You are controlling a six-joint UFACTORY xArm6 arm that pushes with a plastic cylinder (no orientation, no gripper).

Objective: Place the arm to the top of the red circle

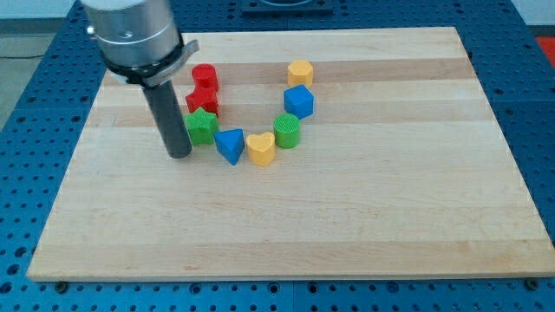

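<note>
Eight blocks arc across wooden worktop [364,217]. Red circle [205,75] upper left of frame. Your end effector, plain rod with no jaws, has tip [179,154] just left of green star [203,126], below target. Approach step: steer upward, skirting red star [203,100].

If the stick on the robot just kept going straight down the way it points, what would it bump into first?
My tip points straight down, so it would meet the wooden board itself first; it already seems to rest on it. No block lies under it. The green star sits just to the view's right.
</note>
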